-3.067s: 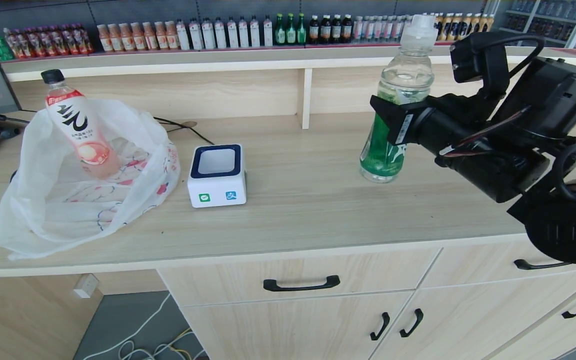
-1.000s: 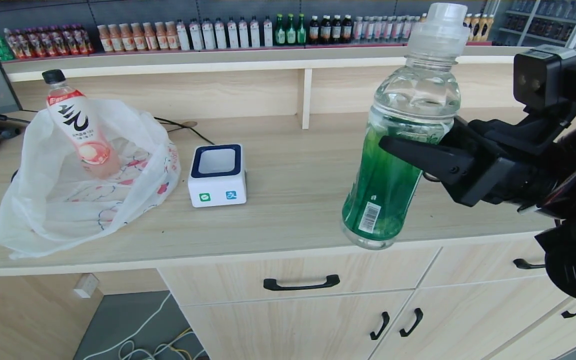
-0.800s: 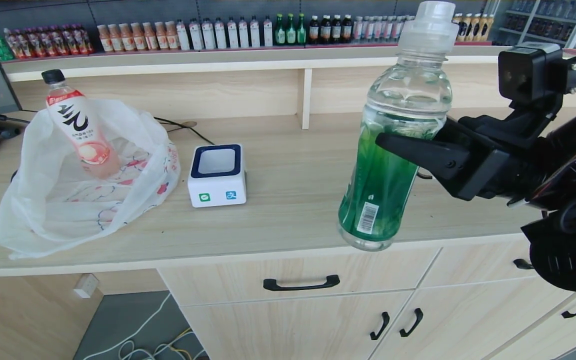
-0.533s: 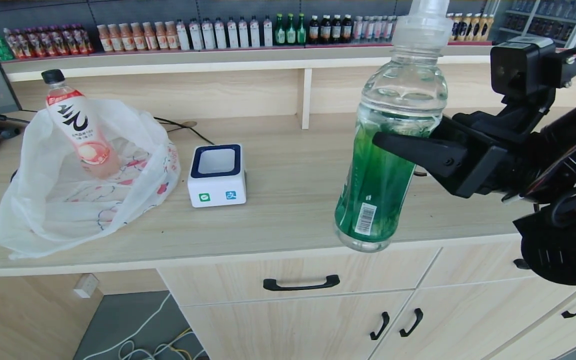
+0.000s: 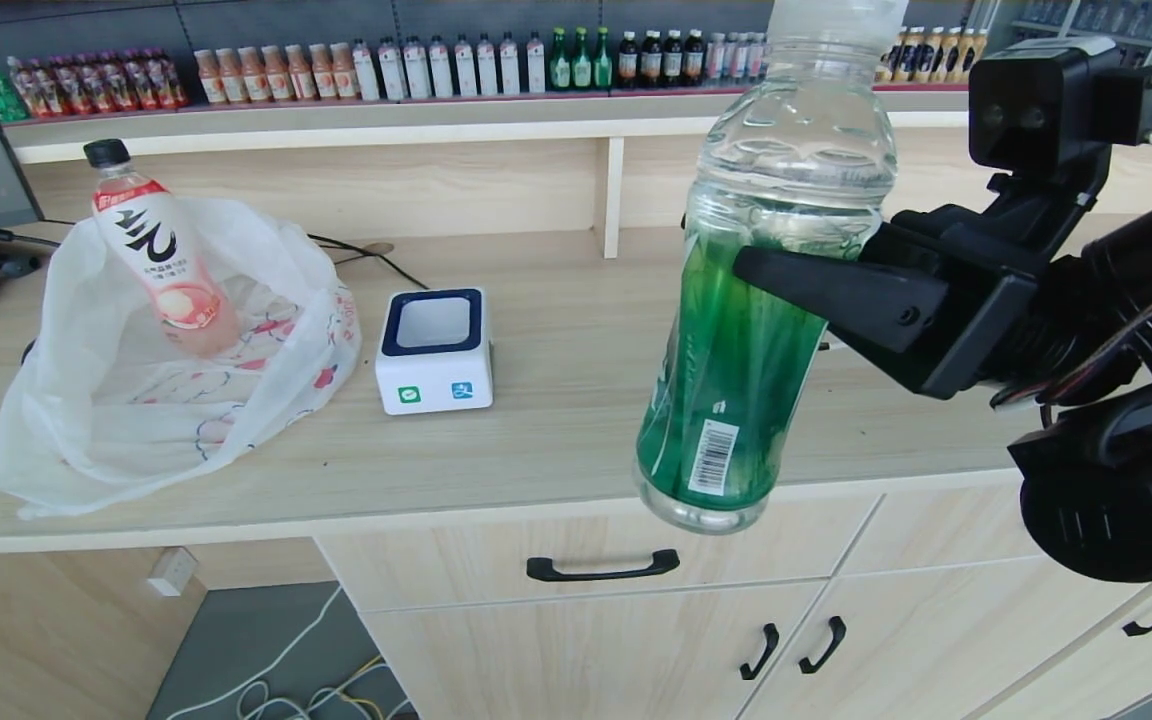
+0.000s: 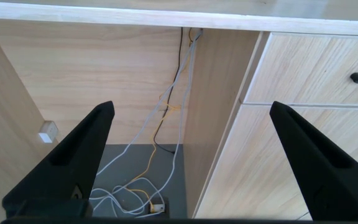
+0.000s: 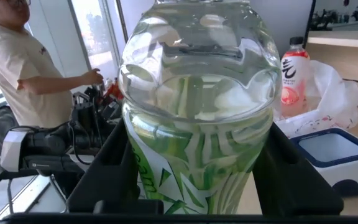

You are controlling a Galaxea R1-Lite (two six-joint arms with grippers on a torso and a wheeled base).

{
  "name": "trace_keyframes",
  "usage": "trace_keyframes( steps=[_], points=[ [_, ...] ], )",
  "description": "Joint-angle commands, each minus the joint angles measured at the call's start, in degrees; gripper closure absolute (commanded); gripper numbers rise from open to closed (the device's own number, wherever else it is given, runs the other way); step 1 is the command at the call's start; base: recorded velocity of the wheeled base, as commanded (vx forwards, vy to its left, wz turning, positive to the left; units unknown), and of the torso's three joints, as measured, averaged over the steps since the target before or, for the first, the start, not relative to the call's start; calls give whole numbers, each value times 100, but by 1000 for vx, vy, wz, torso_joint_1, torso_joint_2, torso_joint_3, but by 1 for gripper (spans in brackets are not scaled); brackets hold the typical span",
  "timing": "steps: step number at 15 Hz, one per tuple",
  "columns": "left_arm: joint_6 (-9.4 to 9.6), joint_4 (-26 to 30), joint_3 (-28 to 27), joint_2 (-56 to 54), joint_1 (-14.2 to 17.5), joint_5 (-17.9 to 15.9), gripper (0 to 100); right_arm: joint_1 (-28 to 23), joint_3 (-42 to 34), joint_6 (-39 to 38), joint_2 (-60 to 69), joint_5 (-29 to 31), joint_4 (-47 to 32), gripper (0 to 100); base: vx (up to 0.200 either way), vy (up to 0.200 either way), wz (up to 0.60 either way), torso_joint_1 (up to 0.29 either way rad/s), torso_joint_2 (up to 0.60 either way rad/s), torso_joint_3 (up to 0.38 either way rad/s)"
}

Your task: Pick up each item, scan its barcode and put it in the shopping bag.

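RIGHT GRIPPER (image 5: 796,272) – clamped on clear plastic bottle with green label (image 5: 736,380), held clear of pale wooden counter (image 5: 556,440) | AXIS near-vertical, barcode (image 5: 712,457) low | white cube scanner (image 5: 434,350) – well apart, to robot's left, window up.

Wooden counter (image 5: 556,330), drawers (image 5: 416,560) below; bottle shelves (image 5: 386,105) behind; grey floor (image 5: 226,640)

Bottles (image 5: 496,65) line the rear shelf (image 5: 336,113); cables (image 6: 165,107) hang under the counter (image 5: 556,330).
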State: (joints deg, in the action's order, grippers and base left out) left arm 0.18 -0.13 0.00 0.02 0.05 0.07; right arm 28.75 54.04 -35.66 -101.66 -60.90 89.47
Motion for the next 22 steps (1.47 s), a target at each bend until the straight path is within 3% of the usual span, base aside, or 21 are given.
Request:
trace_keyframes(
  steps=[1,16,22],
  points=[
    [-1,-4,0,-2,4,1,0,26,-34,6,-12,0,9,100,0,0,0,0,0,0],
    [-1,-4,0,-2,4,1,0,26,-113,33,32,8,45,100,0,0,0,0,0,0],
    [-1,-4,0,-2,-5,1,0,-106,-368,463,181,35,45,100,0,0,0,0,0,0]
  ],
)
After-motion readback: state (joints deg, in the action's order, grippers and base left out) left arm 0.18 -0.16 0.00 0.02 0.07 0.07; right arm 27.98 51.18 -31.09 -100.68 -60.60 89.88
